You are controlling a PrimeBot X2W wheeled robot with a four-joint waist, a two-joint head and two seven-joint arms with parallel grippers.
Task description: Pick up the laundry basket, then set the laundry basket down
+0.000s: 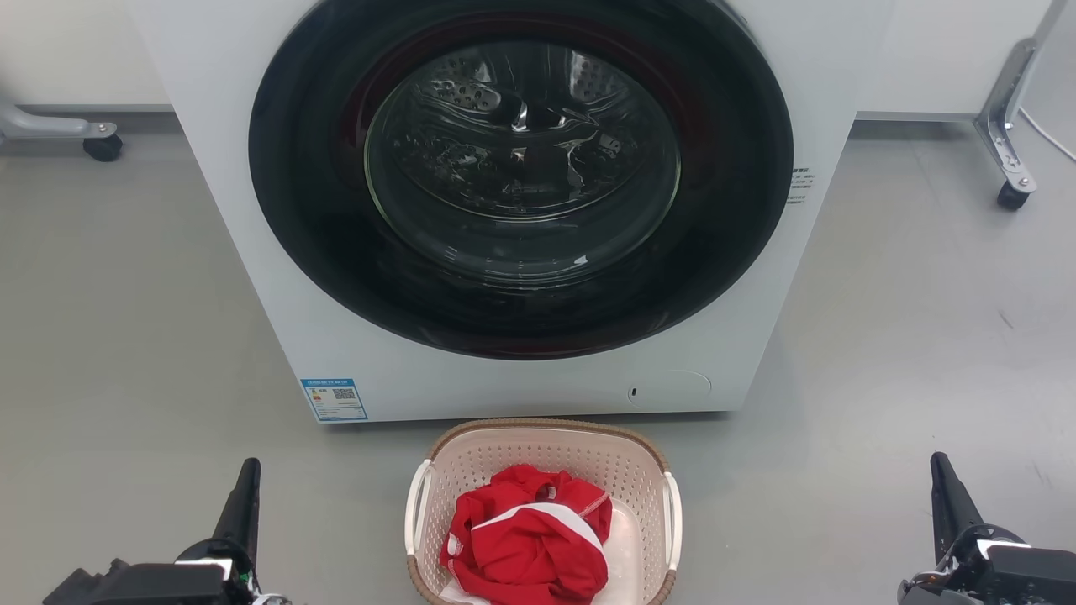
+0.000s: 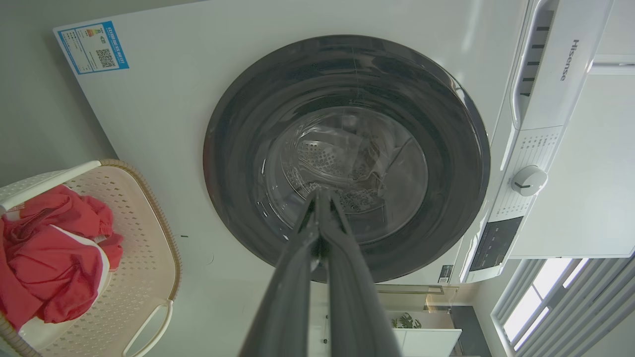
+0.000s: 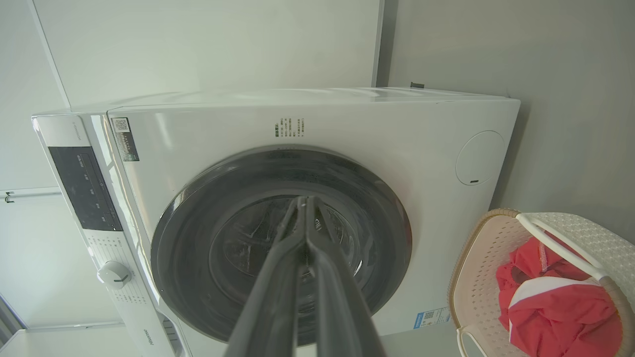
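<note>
Laundry basket (image 1: 546, 424) sits on the grey floor (image 1: 118, 336), just in front of the white washer (image 1: 244, 218), below its closed round door. A red and white garment (image 1: 530, 538) is bundled inside. Left gripper (image 1: 249, 475) is low and well left of the basket, right gripper (image 1: 940, 468) well to its right, neither touching it. Both jaws are pressed together with nothing between them, fingers pointing toward the washer.
</note>
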